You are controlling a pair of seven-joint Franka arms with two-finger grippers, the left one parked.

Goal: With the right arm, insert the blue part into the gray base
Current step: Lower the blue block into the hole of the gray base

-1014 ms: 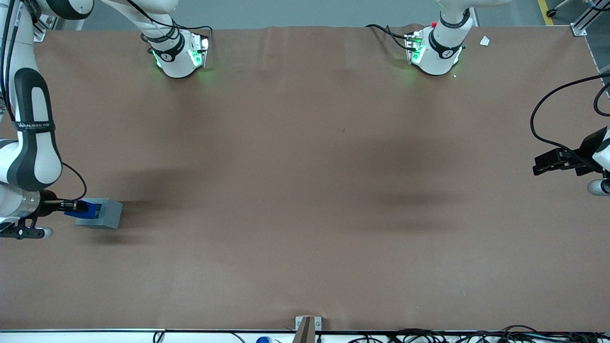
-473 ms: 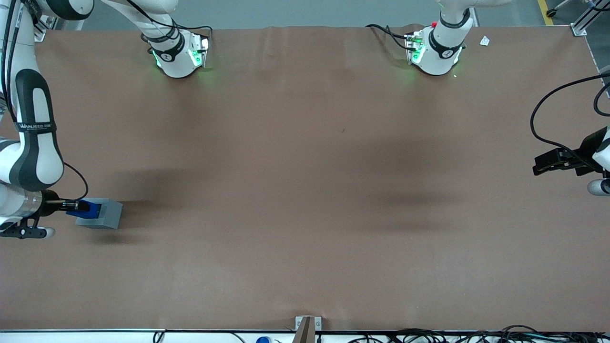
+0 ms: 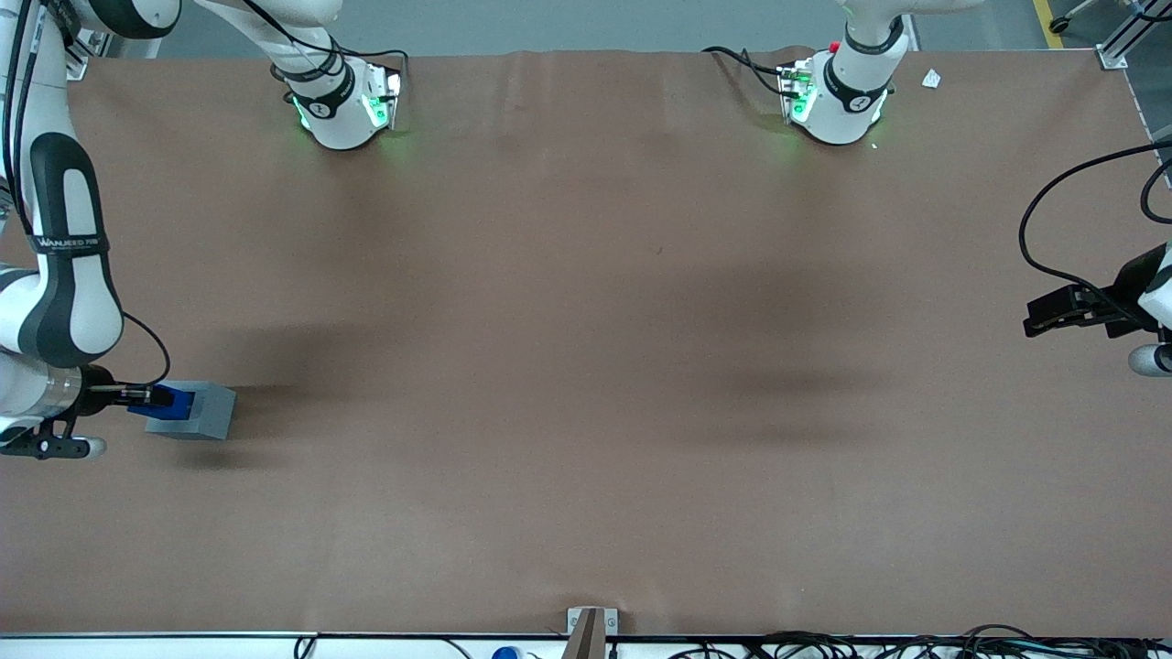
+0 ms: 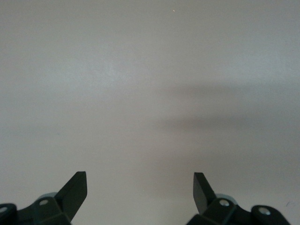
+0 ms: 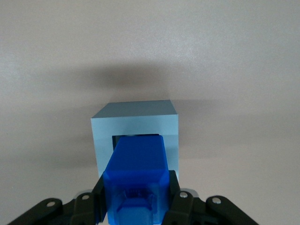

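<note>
Right arm [image 3: 59, 275]: reaches down at the working arm's end of the worktop [image 3: 586, 366]. Gripper [image 3: 151, 396]: jaws pinching the blue part [image 3: 174, 404]. Blue part: poised over the gray base [image 3: 206, 412], lower end at the socket mouth. Gray base: resting on worktop. Status: grasp and alignment done; seating and release judged outstanding.

The front view looks steeply down from high up over the whole brown worktop [image 3: 586, 366], facing both arm bases. The right wrist view rides just above the hand [image 5: 136, 206], close in, looking past its fingers [image 5: 176, 197] onto the blue part [image 5: 137, 168] and gray base [image 5: 135, 123]. Both views share that spot, where the hand [image 3: 151, 396] meets the blue part [image 3: 172, 404] and gray base [image 3: 211, 412] at the working arm's end. The left wrist view faces only bare worktop [image 4: 150, 93], close up.
</note>
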